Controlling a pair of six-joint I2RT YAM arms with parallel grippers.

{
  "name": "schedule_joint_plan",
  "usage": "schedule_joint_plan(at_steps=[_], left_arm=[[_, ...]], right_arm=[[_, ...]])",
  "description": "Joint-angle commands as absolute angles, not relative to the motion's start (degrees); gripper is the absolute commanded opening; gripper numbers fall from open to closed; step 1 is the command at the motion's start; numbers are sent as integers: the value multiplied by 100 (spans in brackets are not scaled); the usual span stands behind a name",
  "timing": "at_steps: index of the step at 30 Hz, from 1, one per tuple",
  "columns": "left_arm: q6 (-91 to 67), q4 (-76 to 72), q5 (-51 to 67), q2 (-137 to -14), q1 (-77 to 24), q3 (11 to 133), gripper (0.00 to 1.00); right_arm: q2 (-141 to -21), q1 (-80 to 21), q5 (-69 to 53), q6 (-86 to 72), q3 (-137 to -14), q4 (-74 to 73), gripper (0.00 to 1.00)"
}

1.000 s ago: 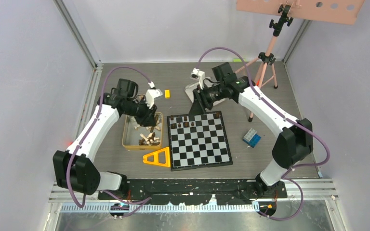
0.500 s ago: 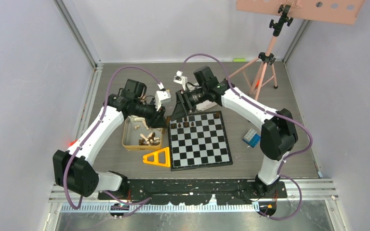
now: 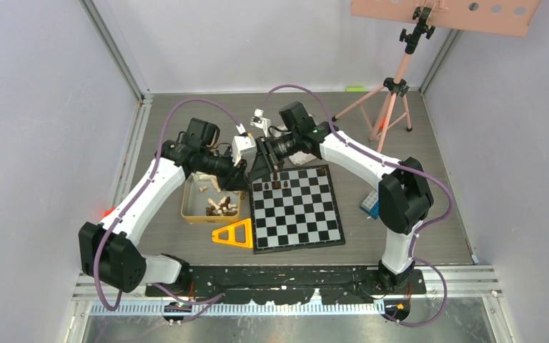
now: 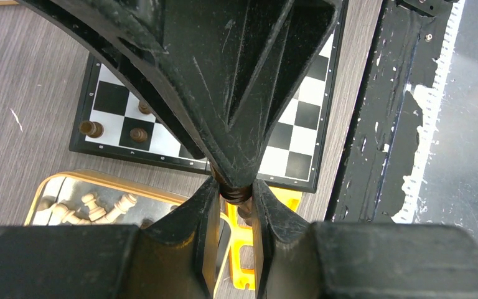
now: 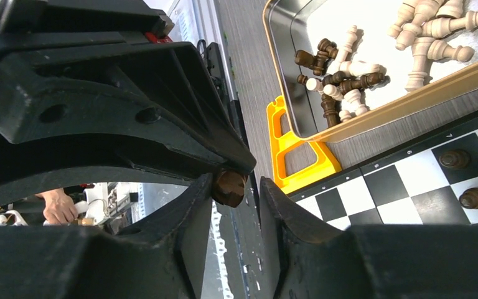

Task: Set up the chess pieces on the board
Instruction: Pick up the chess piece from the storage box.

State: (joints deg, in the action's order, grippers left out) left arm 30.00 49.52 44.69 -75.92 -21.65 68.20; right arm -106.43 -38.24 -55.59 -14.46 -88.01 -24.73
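The board (image 3: 297, 211) lies at the table's middle with a few dark chess pieces (image 3: 277, 185) on its far row. My left gripper (image 3: 246, 179) is shut on a dark chess piece (image 4: 236, 192) and holds it above the board's far left corner. My right gripper (image 3: 261, 168) meets it there tip to tip. In the right wrist view its open jaws (image 5: 236, 193) stand either side of that piece's end (image 5: 229, 187), which touches only one finger. Loose dark and pale pieces (image 5: 342, 81) lie in the gold tin (image 3: 189, 211).
A yellow triangular frame (image 3: 234, 234) lies by the board's near left corner, next to the tin. A blue cube (image 3: 374, 205) sits right of the board. A pink tripod (image 3: 393, 86) stands at the back right. A few dark pieces (image 5: 450, 158) stand on the board's edge squares.
My right arm has swung left from the board's far side to my left gripper. My left gripper has risen from the tin towards the board's corner with the dark piece.
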Motion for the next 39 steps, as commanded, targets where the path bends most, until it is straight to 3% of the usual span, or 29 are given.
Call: schedule_joint_plan(at_steps=[1, 3, 10, 15, 26, 32, 39], left_arm=[[2996, 4697, 4533, -7434, -2197, 6799, 18], [3012, 4694, 4491, -7435, -2197, 6749, 19], [3092, 4696, 4283, -7448, -2197, 6656, 21], [3154, 4729, 4194, -7521, -2197, 6593, 22], [3129, 4666, 4067, -7759, -2197, 6586, 20], [2902, 4628, 4047, -7808, -2197, 6678, 19], [2772, 4635, 4011, -7725, -2197, 6734, 20]], right_arm=[[-10642, -3875, -5656, -1522, -9062, -2272, 36], [-10632, -3876, -5667, -1540, -9068, -2257, 29], [-10534, -3816, -5572, -1501, -9097, -2334, 19], [-10395, -3663, -5484, -1435, -9087, -2440, 1], [-9989, -3062, -5179, -1164, -8968, -2749, 1], [-9508, -2695, -3626, 129, -8529, -3442, 1], [-9277, -2680, -1737, 1182, -7740, -3010, 1]])
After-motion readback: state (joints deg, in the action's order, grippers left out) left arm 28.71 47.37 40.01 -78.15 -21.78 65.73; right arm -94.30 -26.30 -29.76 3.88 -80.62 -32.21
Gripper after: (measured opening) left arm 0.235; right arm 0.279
